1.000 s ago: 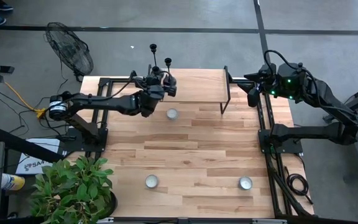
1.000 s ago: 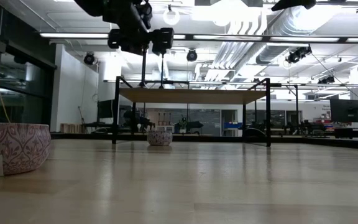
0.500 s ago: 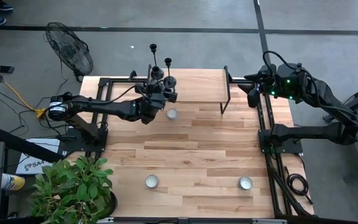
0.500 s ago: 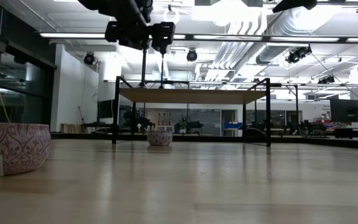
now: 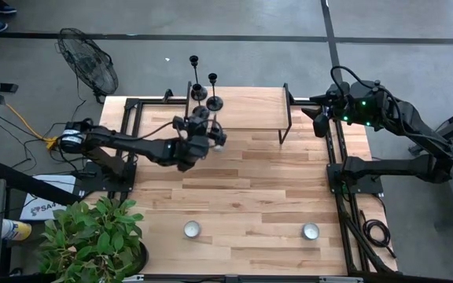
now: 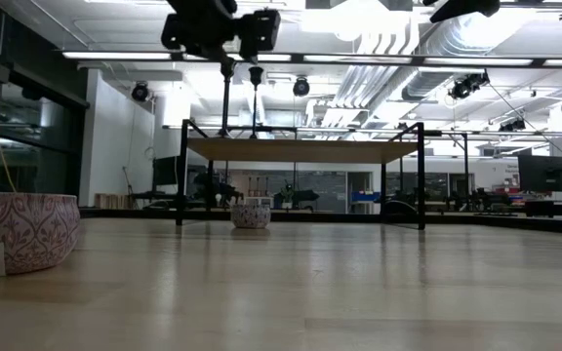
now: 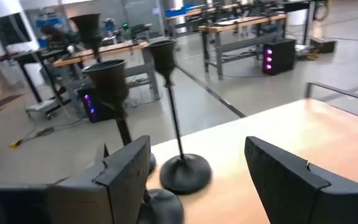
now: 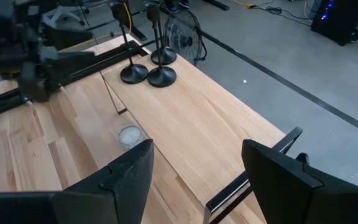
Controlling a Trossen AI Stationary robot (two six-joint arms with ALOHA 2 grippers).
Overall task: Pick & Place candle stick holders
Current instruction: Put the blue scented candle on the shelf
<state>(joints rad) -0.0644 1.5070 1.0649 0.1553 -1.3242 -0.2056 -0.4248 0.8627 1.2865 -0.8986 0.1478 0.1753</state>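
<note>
As the left gripper (image 5: 208,141) drew back from the raised shelf (image 5: 250,110), its fingers stood apart and empty. The three candle stick holders (image 5: 203,98) stood clustered on the shelf's left end, apparently placed. The right gripper (image 5: 321,118) waited, fingers apart.

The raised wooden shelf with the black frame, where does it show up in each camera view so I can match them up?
High view: the shelf lies top centre, between the arms.
Low view: it stands mid-picture, seen edge-on.
Left wrist view: its light top fills the lower right.
Right wrist view: it runs diagonally through the centre.
Shared landmark: the candle stick holders clustered at one end of it, in all four views.
</note>
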